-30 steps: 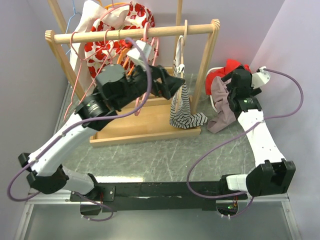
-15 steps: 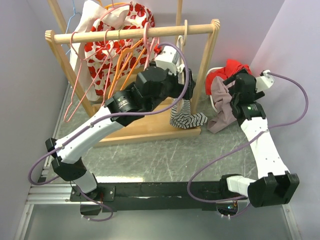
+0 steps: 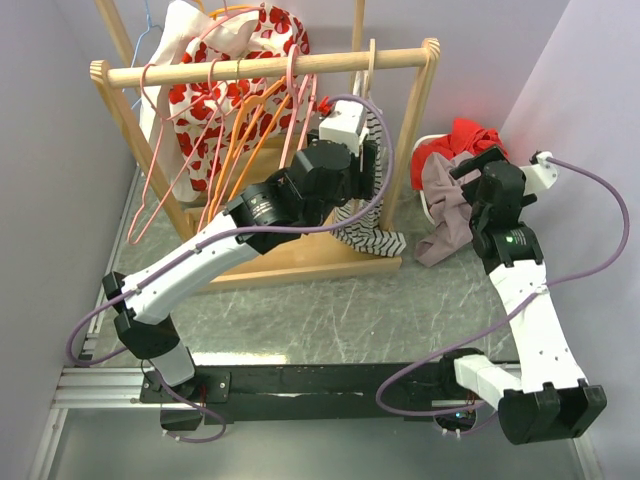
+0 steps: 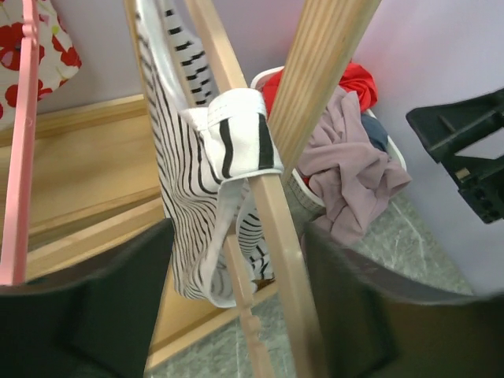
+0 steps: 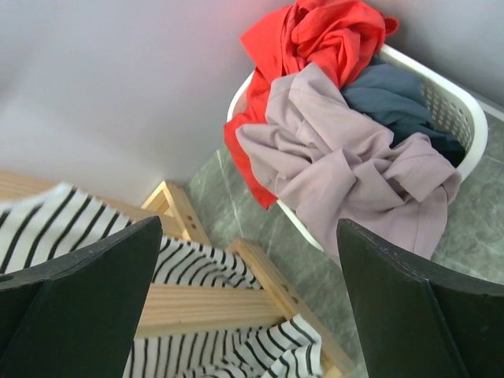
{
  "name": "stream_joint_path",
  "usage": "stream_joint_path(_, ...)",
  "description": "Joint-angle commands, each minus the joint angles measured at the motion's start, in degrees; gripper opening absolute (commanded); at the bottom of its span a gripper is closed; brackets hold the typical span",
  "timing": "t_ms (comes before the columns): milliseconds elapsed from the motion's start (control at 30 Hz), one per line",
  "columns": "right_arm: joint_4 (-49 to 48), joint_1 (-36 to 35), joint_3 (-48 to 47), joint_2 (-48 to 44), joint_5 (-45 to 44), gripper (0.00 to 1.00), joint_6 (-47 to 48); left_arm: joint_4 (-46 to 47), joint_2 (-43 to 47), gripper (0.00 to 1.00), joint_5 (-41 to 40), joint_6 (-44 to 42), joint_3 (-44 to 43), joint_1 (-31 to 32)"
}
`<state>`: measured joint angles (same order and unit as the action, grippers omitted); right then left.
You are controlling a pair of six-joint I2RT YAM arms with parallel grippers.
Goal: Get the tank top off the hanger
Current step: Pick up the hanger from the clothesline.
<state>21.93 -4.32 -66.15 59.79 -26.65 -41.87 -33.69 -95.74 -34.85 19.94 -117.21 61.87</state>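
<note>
The black-and-white striped tank top hangs on a pale wooden hanger at the right end of the rack rail. In the left wrist view the tank top drapes over the hanger's arm, next to the rack's post. My left gripper is open, and in its wrist view the hanger arm and the top's lower loop lie between the jaws, not pinched. My right gripper is open and empty in its wrist view, above the laundry basket; the tank top shows below it.
A white laundry basket holds red, mauve and dark blue clothes at the right. Several orange and pink hangers and a red-flowered garment hang at the rack's left. The wooden rack base lies under the rail.
My left arm has lowered and turned beside the striped tank top, and its open gripper now straddles the hanger. My right arm has drawn slightly right.
</note>
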Motion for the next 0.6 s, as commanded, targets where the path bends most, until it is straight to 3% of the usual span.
stream_joint_path(0,0.0,-0.2,1.2,-2.5,1.7,1.00,0.6,0.6,0.8,0.61,-3.0,-1.4,0.2,0.1)
stream_joint_path(33,0.2,-0.3,1.4,-2.8,1.8,1.00,0.6,0.5,0.8,0.53,-3.2,-1.5,0.1,0.2)
stream_joint_path(200,0.2,-0.3,2.6,-3.9,2.7,1.00,0.4,-0.6,1.4,0.37,-4.6,-1.2,0.2,0.2)
stream_joint_path(300,0.5,-0.3,2.7,-4.4,3.3,1.00,0.2,-1.0,1.8,0.22,-5.1,-1.6,0.0,0.2)
stream_joint_path(333,0.5,-0.3,2.8,-4.5,3.9,1.00,0.3,-1.9,1.9,0.07,-5.9,-1.8,-0.4,0.2)
stream_joint_path(367,0.1,-0.3,2.9,-4.7,4.6,1.00,0.7,-2.1,2.2,0.01,-6.4,-1.8,-0.7,0.1)
stream_joint_path(567,2.2,-0.3,-0.2,-4.0,12.3,1.00,4.6,0.4,7.7,0.01,-3.2,-6.0,1.4,0.1)
